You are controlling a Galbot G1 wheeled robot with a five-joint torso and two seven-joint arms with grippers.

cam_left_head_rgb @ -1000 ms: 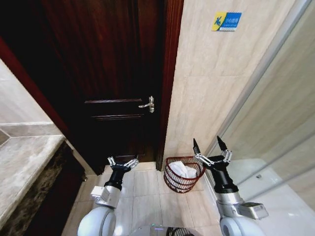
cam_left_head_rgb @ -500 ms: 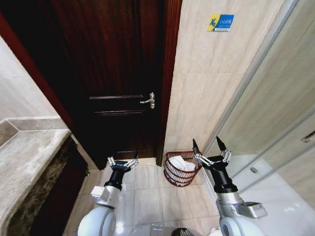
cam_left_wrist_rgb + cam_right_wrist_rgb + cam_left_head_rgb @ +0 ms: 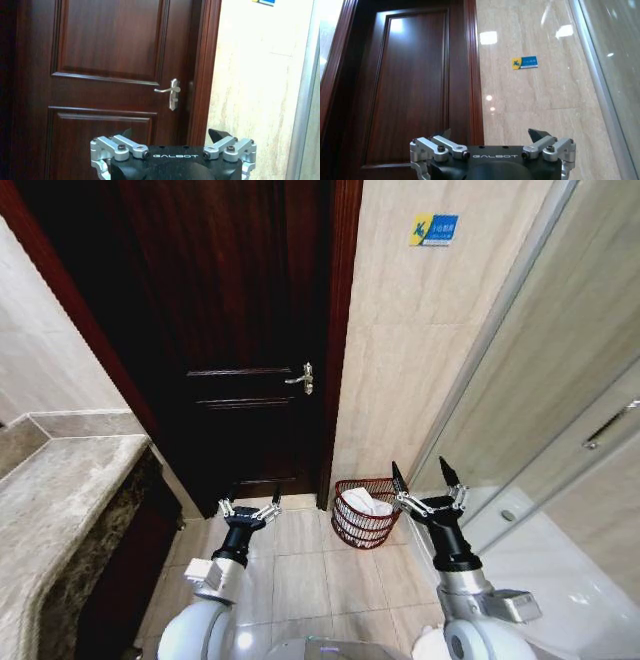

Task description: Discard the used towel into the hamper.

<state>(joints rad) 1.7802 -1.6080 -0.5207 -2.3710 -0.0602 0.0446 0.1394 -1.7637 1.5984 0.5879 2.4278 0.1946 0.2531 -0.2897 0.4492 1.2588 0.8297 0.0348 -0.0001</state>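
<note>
We judged the job not yet done: the towel (image 3: 366, 503) lay on the floor by our right arm, both our left gripper (image 3: 249, 509) and right gripper (image 3: 425, 482) spread empty.

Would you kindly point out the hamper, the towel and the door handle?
hamper (image 3: 352, 530), head view, front wire wall.
towel (image 3: 364, 503), head view, white folds on the floor by the right arm.
door handle (image 3: 170, 90), left wrist view, lever.

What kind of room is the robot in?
Most likely a bathroom. There's a stone counter on the robot's left, a glass shower screen on its right, shiny wall tiles, and a hamper with white cloth in it by the dark wooden door.
</note>
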